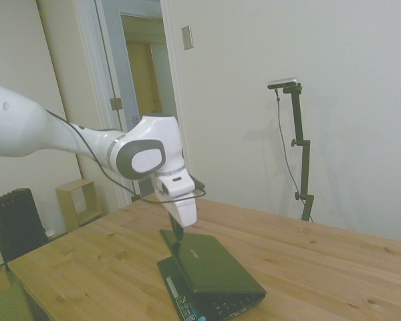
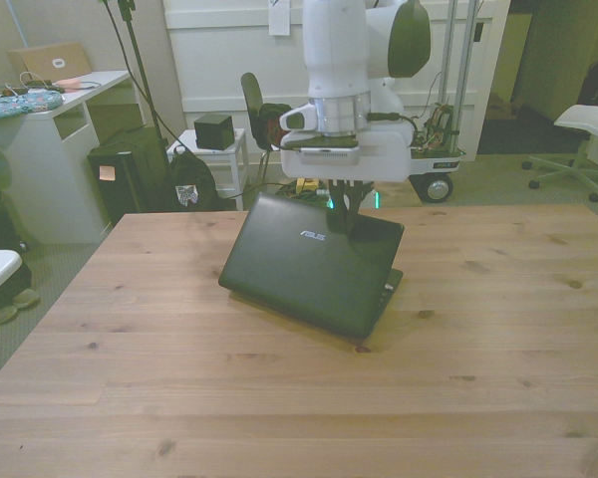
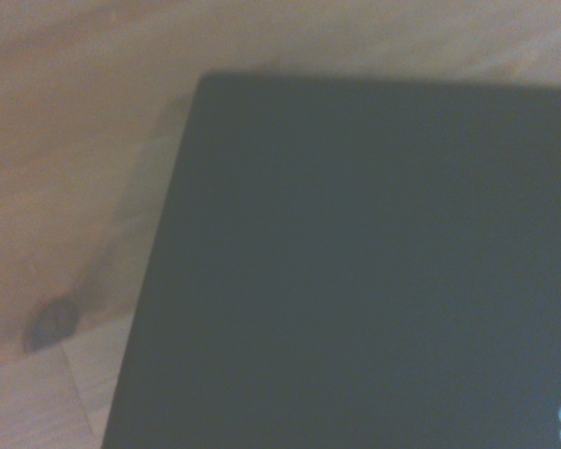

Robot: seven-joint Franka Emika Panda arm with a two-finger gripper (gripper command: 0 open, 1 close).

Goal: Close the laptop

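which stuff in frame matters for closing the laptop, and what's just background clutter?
Job:
laptop, lid nearly down
tool, at the lid's far edge
table

Lying about:
white desk
black box
office chair
wheeled cart

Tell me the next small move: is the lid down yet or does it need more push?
Probably keep pressing the gripper straight down a little more. In the side view the laptop lid is low but still tilted, with a strip of keyboard showing at its front edge, so it does not look fully shut. The gripper sits on the lid's front edge.
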